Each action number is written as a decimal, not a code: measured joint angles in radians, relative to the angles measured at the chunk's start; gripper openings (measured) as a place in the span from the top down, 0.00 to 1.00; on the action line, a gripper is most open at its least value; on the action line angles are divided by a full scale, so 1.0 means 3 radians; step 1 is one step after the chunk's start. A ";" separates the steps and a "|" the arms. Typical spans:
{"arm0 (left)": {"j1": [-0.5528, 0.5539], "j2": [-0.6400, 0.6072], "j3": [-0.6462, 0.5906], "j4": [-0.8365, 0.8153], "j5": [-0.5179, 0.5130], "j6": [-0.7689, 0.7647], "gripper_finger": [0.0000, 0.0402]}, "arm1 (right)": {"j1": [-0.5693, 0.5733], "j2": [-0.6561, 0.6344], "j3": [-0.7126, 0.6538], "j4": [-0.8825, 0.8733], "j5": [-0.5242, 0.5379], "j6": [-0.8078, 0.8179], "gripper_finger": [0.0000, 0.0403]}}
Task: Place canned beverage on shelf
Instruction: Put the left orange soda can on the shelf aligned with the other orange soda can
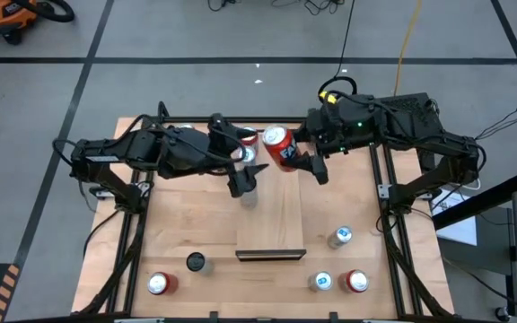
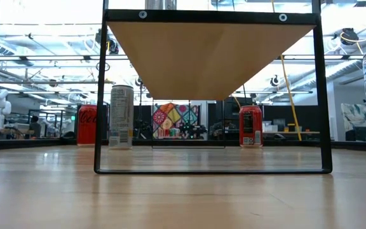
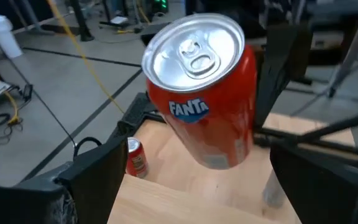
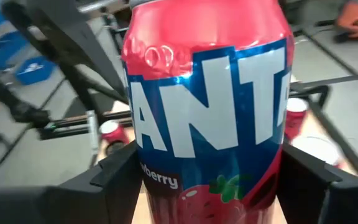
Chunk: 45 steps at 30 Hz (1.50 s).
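Note:
A red Fanta can (image 1: 278, 148) hangs tilted above the table's far middle, with my right gripper (image 1: 300, 163) shut on it. In the right wrist view the can (image 4: 207, 106) fills the picture. My left gripper (image 1: 242, 179) stands open just left of the can. Its two fingers (image 3: 98, 177) are wide apart with nothing between them, and the can's top (image 3: 194, 53) faces it. The shelf (image 1: 272, 220), a long pale-wood board with a dark strip at its near end (image 1: 271, 255), stands raised on black legs in the table's middle. From the low view I see its underside (image 2: 211, 57). My right gripper pinches the can's side wall (image 4: 143, 177) between its two fingers, one on each side of the lower body. The fingers (image 3: 277, 74) come from the table's right, nearly level. The can is lifted clear and tilted, its top toward the left arm.
Loose cans stand near the front edge: red (image 1: 158, 283), dark (image 1: 196, 262), white (image 1: 341, 236), white-blue (image 1: 322, 281), red (image 1: 357, 281). Another red can (image 1: 248, 142) and a silver one (image 1: 248, 193) stand by my left gripper. Black frame rails (image 1: 386, 188) run along the table's sides.

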 joint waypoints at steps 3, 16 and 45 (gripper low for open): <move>0.0000 -0.0039 -0.0002 0.0035 -0.0103 -0.0142 0.02 | 0.0000 -0.0033 0.0000 -0.0020 0.0268 -0.0070 0.33; 0.0053 -0.0147 -0.0003 0.0117 -0.0362 -0.0690 0.02 | -0.0356 -0.0133 -0.0002 -0.0284 0.0043 -0.0471 0.33; 0.0036 -0.0130 -0.0004 0.0084 -0.0387 -0.0871 0.02 | -0.1318 -0.0616 -0.2936 0.3113 -0.1196 -0.0173 0.33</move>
